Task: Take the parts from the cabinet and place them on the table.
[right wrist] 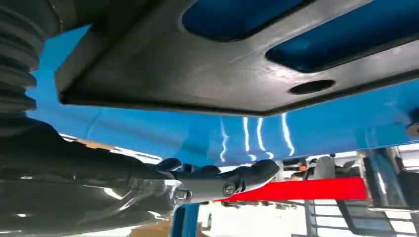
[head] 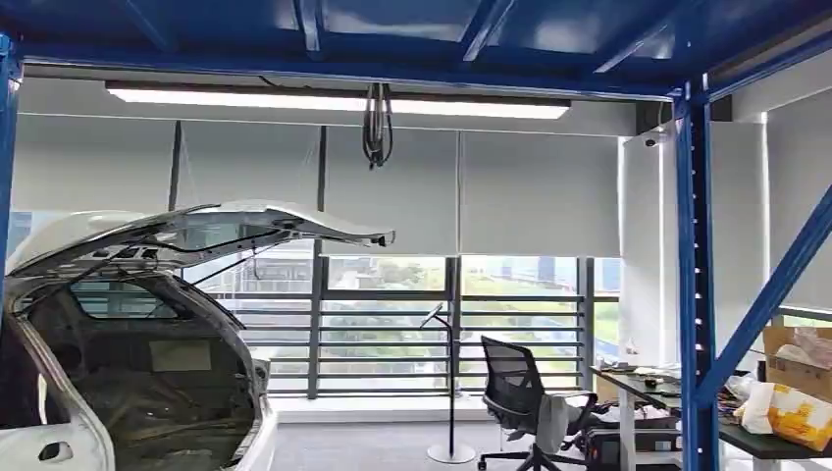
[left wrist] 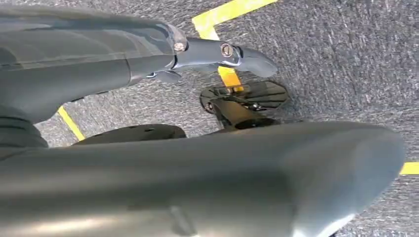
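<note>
The right hand (right wrist: 148,182) grasps a dark flat part (right wrist: 207,74), which lies against its fingers (right wrist: 247,175) before a blue frame (right wrist: 321,128), while the left hand (left wrist: 148,64) hangs released above grey carpet (left wrist: 346,64).

The left hand (left wrist: 148,64) is smooth and glossy dark grey, its slim finger tapering to a rounded tip, with two small silver screws set along it. The right hand (right wrist: 148,187) has a black ribbed cover at the wrist, a shiny grey shell and dark fingers, with silver screws at the finger's pivots.
</note>
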